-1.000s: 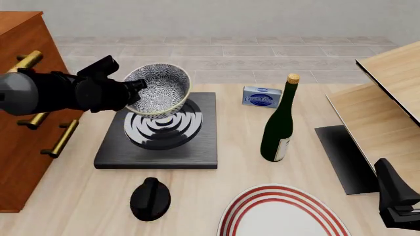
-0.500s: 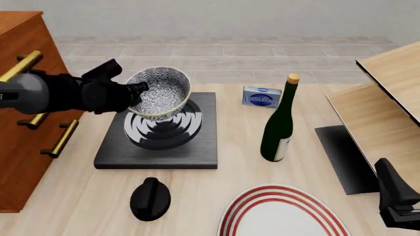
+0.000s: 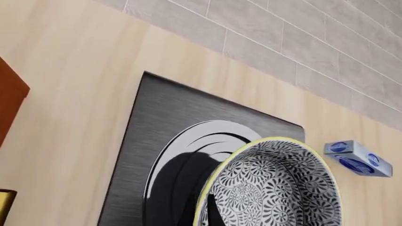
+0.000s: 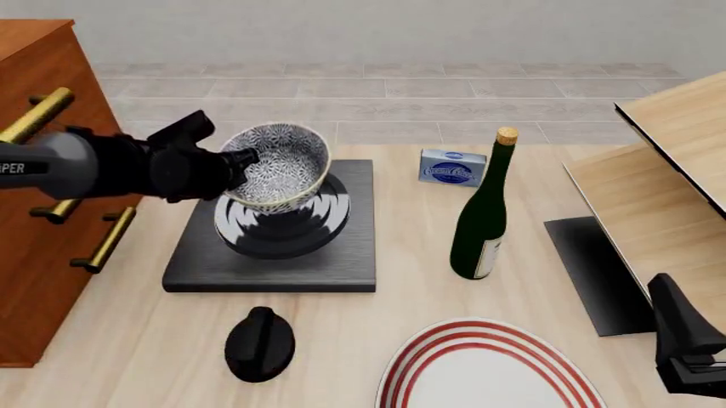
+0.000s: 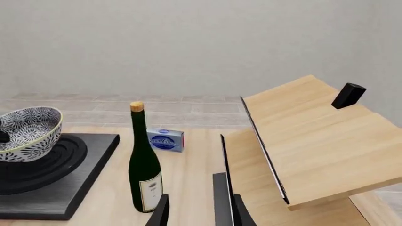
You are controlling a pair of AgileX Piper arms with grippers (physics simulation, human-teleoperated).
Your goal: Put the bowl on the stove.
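While the left gripper (image 4: 236, 163) clamps the near-left rim of the bowl (image 4: 277, 164), the front view shows the bowl tilted above the ringed centre of the stove (image 4: 275, 228); whether it touches cannot be told. A green bottle (image 4: 484, 212) stands upright to the right, a blue box (image 4: 453, 167) behind it. The right gripper (image 4: 689, 350) sits at the lower right, its state unreadable. In the left wrist view, the bowl (image 3: 274, 183) overlaps the stove (image 3: 157, 155) rings. In the right wrist view, the bowl (image 5: 28, 132) leans over the stove (image 5: 53, 176); 2 right fingertips (image 5: 161, 213) stand apart.
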